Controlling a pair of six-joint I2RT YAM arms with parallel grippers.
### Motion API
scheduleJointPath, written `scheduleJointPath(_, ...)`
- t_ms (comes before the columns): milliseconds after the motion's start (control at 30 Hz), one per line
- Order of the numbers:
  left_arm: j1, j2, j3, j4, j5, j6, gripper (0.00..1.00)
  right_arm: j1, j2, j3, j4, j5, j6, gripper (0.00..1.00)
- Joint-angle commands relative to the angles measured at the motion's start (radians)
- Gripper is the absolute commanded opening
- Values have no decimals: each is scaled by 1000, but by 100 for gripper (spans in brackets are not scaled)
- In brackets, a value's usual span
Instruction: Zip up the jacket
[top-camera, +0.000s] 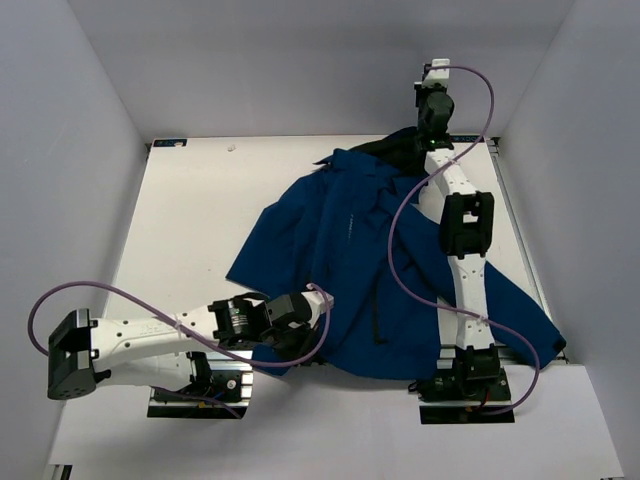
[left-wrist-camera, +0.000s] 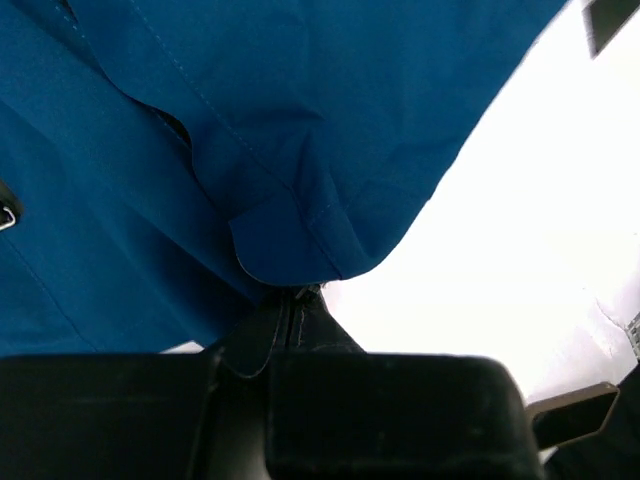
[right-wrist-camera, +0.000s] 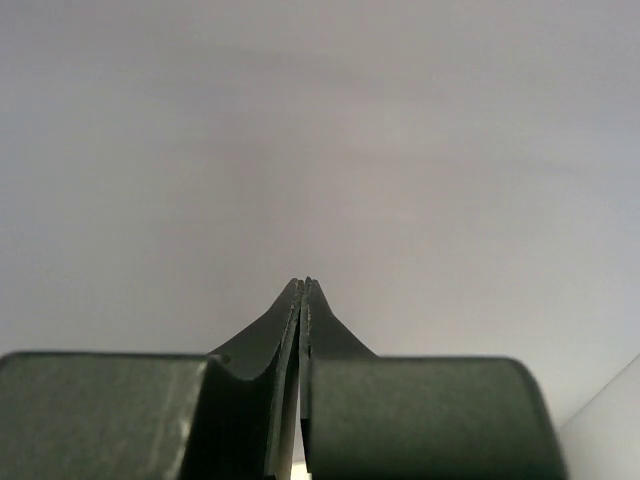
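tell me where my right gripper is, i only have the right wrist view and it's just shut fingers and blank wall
observer: The top view has your right gripper raised over the far edge of the table, above the collar end of the jacket.
operator: is the jacket zipped
observer: Not at the top. The collar end is folded open, with black lining showing.
operator: what about the left arm
observer: The left gripper is shut right at the jacket's near hem. I cannot tell whether it pinches any fabric.
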Motion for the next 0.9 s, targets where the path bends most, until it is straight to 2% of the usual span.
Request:
scheduleJointPath(0, -10, 39, 48, -80, 43, -47, 0, 33, -61, -80, 62, -121, 63, 0)
scheduleJointPath(33, -10, 62, 71, -91, 18, -39, 29, 36, -72, -95, 18, -138, 74, 0)
scheduleJointPath(133, -8, 137, 167, -159, -59, -7, 74, 38, -168, -196, -36, -207, 117, 2)
scheduleJointPath(167, -10, 143, 186, -165, -77, 2, 84, 36, -235, -225, -52, -219, 129, 7)
scheduleJointPath(200, -10, 137, 210, -165, -120, 9, 98, 36, -274, -261, -61, -239, 145, 17)
scheduleJointPath(267, -8, 110, 235, -162, -176, 12, 98, 36, -389, -357, -116, -278, 163, 33)
scheduleJointPath(300, -10, 70, 272, -165, -245, 6, 98, 36, -429, -389, -133, -293, 178, 45)
scheduleJointPath(333, -5, 50, 293, -162, -269, 9, 98, 36, -467, -419, -165, -282, 204, 51)
scheduleJointPath(367, -4, 30, 321, -168, -292, 9, 98, 35, -543, -464, -256, -269, 288, 63)
scheduleJointPath(400, -1, -13, 344, -167, -306, 16, 98, 33, -584, -486, -310, -253, 318, 89)
scheduleJointPath(467, 1, -47, 411, -183, -419, -13, 98, 29, -712, -602, -416, -210, 425, 89)
scheduleJointPath(500, 8, -59, 434, -208, -488, -48, 98, 27, -759, -642, -417, -210, 444, 89)
scheduleJointPath(533, 40, -53, 494, -285, -626, -88, 98, 24, -798, -682, -488, -218, 461, 89)
scheduleJointPath(600, 114, -24, 554, -347, -698, -157, 98, 18, -921, -786, -640, -192, 516, 89)
scheduleJointPath(633, 240, 15, 594, -355, -679, -149, 98, 13, -955, -817, -694, -180, 543, 89)
scheduleJointPath(700, 391, 60, 599, -322, -625, -105, 98, -22, -1041, -895, -838, -234, 600, 89)
scheduleJointPath(733, 539, 109, 594, -239, -569, -56, 98, -34, -1064, -926, -867, -270, 613, 89)
scheduleJointPath(767, 600, 141, 603, -228, -495, -16, 98, -48, -1114, -962, -892, -296, 626, 89)
scheduleJointPath(800, 661, 175, 626, -232, -469, -19, 98, -56, -1141, -994, -911, -299, 645, 89)
scheduleJointPath(833, 776, 207, 654, -246, -432, -11, 98, -60, -1165, -1055, -935, -290, 660, 89)
scheduleJointPath(867, 821, 255, 692, -254, -407, -14, 98, -60, -1220, -1084, -946, -284, 651, 89)
